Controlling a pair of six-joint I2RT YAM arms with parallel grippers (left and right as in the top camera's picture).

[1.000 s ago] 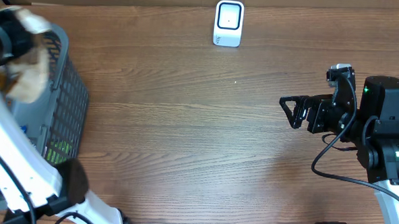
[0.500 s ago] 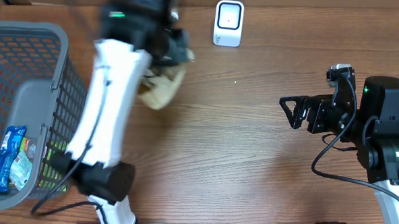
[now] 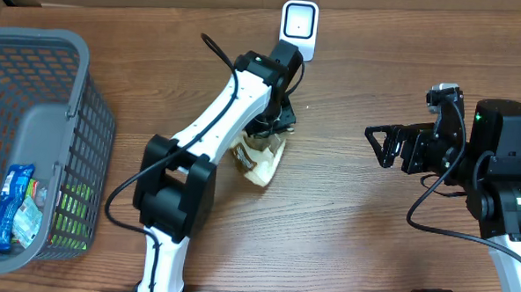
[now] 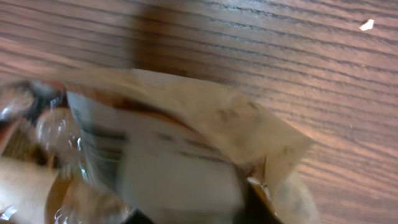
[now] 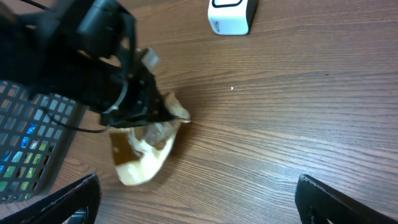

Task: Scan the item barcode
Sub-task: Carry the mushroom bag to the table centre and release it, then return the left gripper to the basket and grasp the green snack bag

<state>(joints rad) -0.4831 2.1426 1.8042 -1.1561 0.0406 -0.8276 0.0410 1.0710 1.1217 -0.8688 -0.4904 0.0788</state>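
Left arm swung from basket (image 3: 93, 156) across surface (image 3: 345, 229); snack packet (image 3: 260, 161) now hangs from its gripper just short of scanner (image 3: 299, 29). Left end effector (image 3: 266, 133) at packet's top, still holding it; right end effector (image 3: 377, 145) wide open, empty. Risk: crumpled packet slumps, barcode faces away, no read.

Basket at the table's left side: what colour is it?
Grey, with open mesh walls; the basket shows best in the overhead view.
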